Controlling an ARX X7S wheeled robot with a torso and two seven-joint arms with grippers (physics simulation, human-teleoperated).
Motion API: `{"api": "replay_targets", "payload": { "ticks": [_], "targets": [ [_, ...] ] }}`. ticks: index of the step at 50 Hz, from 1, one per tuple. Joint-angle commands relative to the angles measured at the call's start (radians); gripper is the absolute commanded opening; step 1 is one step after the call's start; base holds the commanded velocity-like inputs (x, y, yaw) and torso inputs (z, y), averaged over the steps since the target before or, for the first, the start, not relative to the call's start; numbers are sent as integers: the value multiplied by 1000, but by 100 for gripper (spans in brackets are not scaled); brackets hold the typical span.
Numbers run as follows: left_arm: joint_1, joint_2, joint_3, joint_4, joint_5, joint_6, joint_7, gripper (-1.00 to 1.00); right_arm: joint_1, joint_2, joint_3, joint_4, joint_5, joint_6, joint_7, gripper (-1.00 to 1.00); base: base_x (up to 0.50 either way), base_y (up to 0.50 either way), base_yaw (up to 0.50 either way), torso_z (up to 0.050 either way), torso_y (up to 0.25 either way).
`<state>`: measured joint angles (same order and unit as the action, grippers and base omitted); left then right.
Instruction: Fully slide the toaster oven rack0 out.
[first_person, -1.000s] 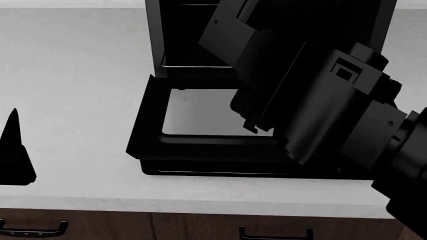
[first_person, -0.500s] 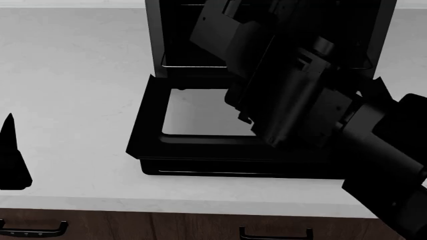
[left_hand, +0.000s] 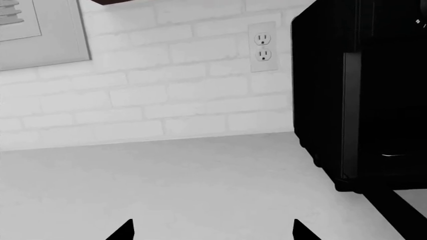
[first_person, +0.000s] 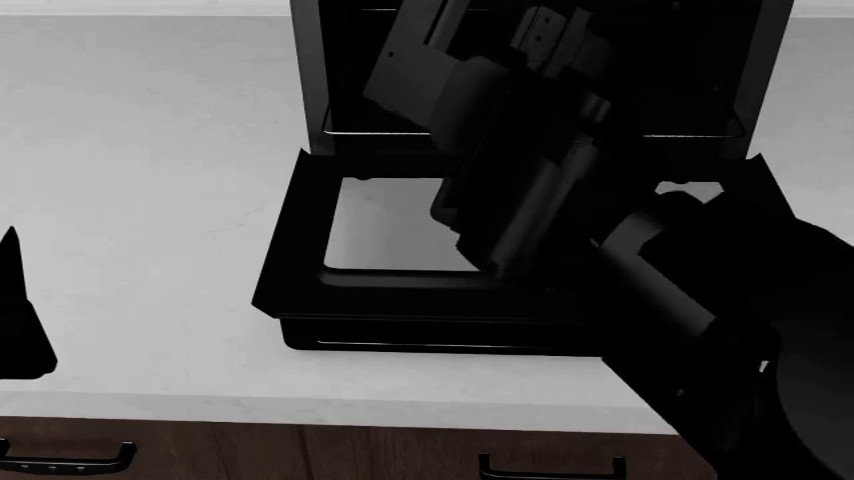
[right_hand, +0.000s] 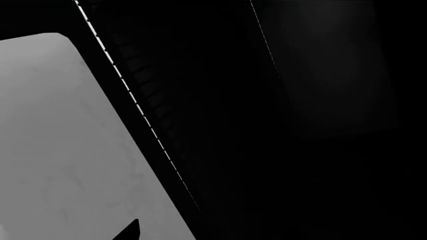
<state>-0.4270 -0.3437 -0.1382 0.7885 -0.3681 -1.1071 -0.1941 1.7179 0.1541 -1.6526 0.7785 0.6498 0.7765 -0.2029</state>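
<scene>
The black toaster oven (first_person: 350, 60) stands at the back of the counter, and its side shows in the left wrist view (left_hand: 333, 90). Its door (first_person: 300, 290) lies open and flat, grey glass pane (first_person: 387, 225) facing up. The rack0 shows as a pale front edge (first_person: 380, 132) low in the dark cavity, and as a thin pale line (right_hand: 143, 120) beside the pane (right_hand: 60, 150). My right arm (first_person: 534, 210) reaches over the door into the cavity. My right gripper (right_hand: 212, 231) is over the dark frame; one fingertip (right_hand: 131, 231) shows set wide, nothing held. My left gripper (left_hand: 210, 231) is open and empty, far left of the oven (first_person: 16, 325).
The pale counter (first_person: 147, 150) spreads left of the oven to a white brick wall with a socket (left_hand: 261, 47). The counter's front edge runs just below the door, with drawer handles (first_person: 67, 462) (first_person: 550, 468) under it.
My right arm has moved to the left over the door. My left gripper has slid a little farther left. The door and rack have not visibly moved.
</scene>
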Motion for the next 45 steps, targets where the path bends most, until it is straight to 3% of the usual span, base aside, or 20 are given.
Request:
{"api": "replay_targets", "payload": {
  "ticks": [1, 11, 25, 26, 39, 45],
  "targets": [
    [12, 20, -44, 10, -30, 25, 42, 100, -44, -81, 21, 127, -24, -53, -102, 100, 0, 0, 0, 0, 0],
    [20, 14, -57, 15, -36, 27, 40, 100, -80, -151, 10, 356, -65, -172, -184, 100, 0, 0, 0, 0, 0],
    [36, 15, -48, 8, -32, 44, 31, 100, -83, -154, 77, 378, -198, -163, -225, 100, 0, 0, 0, 0, 0],
    [36, 16, -46, 6, -31, 45, 29, 100, -81, -154, 88, 373, -196, -165, -233, -100, 0, 0, 0, 0, 0],
    [32, 15, -58, 15, -47, 39, 27, 100, -80, -150, 105, 364, -219, -149, -258, -100, 0, 0, 0, 0, 0],
    [29, 13, -67, 22, -57, 32, 27, 100, -73, -45, 116, 102, -180, 7, -200, -100, 0, 0, 0, 0, 0]
  ]
}}
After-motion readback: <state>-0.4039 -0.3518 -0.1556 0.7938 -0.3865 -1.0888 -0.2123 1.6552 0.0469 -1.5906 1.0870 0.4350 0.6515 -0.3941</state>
